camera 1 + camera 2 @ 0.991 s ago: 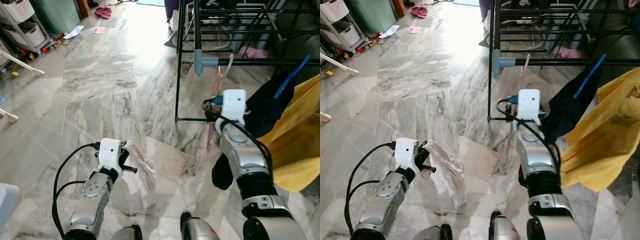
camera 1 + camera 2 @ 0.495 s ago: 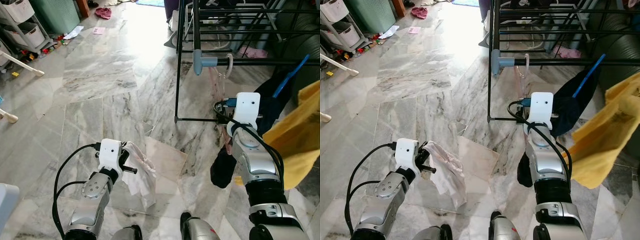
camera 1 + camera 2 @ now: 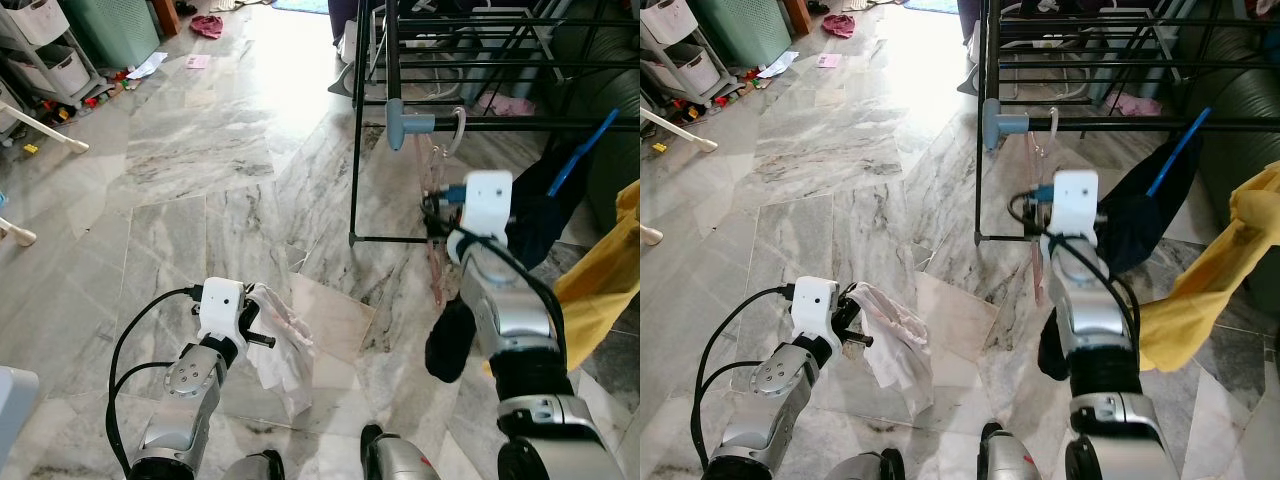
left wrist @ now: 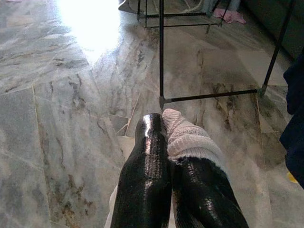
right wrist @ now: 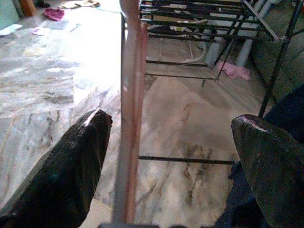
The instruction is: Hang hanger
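Observation:
A clear pink hanger (image 3: 436, 235) hangs from the black drying rack's front rail (image 3: 530, 124), its hook (image 3: 457, 117) looped over the rail beside a grey-blue joint (image 3: 402, 122). My right gripper (image 5: 172, 119) is open, and the hanger's pink bar (image 5: 130, 109) stands between its wide-spread fingers (image 5: 71, 175) without touching them. My right wrist (image 3: 489, 204) is just right of the hanger, below the rail. Low at the left, my left gripper (image 4: 161, 118) is shut on a white-pink cloth (image 3: 283, 348) that droops toward the floor.
A dark garment on a blue hanger (image 3: 548, 200) and a yellow cloth (image 3: 605, 285) hang on the rack to the right. A black cloth (image 3: 450, 340) dangles by my right forearm. Shelves with bins (image 3: 50, 55) and toys stand far left. Marble floor (image 3: 200, 150) lies open ahead.
My right wrist has shifted a little to the right and up beside the hanger. The hanger's hook still sits over the rail. The yellow cloth has swung away to the right.

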Available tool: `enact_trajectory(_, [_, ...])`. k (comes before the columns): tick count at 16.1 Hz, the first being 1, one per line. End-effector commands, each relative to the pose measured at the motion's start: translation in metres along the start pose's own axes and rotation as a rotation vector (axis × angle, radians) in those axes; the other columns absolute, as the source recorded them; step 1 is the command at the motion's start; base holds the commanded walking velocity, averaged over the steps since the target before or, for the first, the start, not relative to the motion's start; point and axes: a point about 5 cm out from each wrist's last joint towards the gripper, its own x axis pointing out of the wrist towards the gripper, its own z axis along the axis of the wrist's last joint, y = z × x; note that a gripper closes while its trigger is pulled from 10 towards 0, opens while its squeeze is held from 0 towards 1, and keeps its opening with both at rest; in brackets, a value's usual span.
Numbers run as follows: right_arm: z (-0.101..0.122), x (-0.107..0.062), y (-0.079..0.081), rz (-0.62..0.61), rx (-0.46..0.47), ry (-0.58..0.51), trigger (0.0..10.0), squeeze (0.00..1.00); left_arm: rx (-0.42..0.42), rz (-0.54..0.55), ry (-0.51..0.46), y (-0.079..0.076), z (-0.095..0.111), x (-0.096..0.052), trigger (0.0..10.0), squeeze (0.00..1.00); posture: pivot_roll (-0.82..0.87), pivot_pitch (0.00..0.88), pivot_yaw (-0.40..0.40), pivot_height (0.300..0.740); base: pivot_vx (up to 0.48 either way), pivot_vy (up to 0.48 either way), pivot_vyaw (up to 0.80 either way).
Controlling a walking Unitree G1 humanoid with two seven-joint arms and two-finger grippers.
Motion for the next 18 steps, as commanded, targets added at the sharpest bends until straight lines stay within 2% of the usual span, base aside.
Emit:
enact_trajectory(1, [-0.001,-0.001,0.005,0.033,0.001,0.006,10.0,0.0,0.002,0.007,0.023,0.001,-0.005,-0.002,10.0,0.0,-0.07,0.214,0.073,0.74,0.0,0.0,0.0])
enact_trajectory(2, [0.001,-0.002,0.011,0.071,0.012,-0.001,10.0,0.0,0.001,0.012,0.023,0.001,-0.005,-0.002,10.0,0.0,-0.07,0.215,0.072,0.74,0.0,0.0,0.0])
enact_trajectory(6, [-0.003,-0.003,0.014,0.086,0.024,0.013,10.0,0.0,0.003,0.013,0.028,0.002,-0.007,-0.003,10.0,0.0,-0.07,0.218,0.072,0.74,0.0,0.0,0.0])
enact_trajectory(7, [-0.006,-0.004,0.015,0.081,0.027,0.027,6.9,0.0,0.004,0.009,0.032,0.002,-0.007,-0.004,10.0,0.0,-0.08,0.217,0.073,0.74,0.0,0.0,0.0])
enact_trajectory(8, [-0.008,-0.004,0.015,0.07,0.031,0.038,0.0,0.0,0.004,0.007,0.032,0.001,-0.007,-0.003,10.0,0.0,-0.08,0.217,0.071,0.74,0.0,0.0,0.0])
enact_trajectory(18, [-0.012,-0.001,0.023,0.086,0.069,0.081,0.0,0.0,0.004,0.002,0.047,0.001,-0.01,-0.004,10.0,0.0,-0.07,0.219,0.071,0.74,0.0,0.0,0.0])
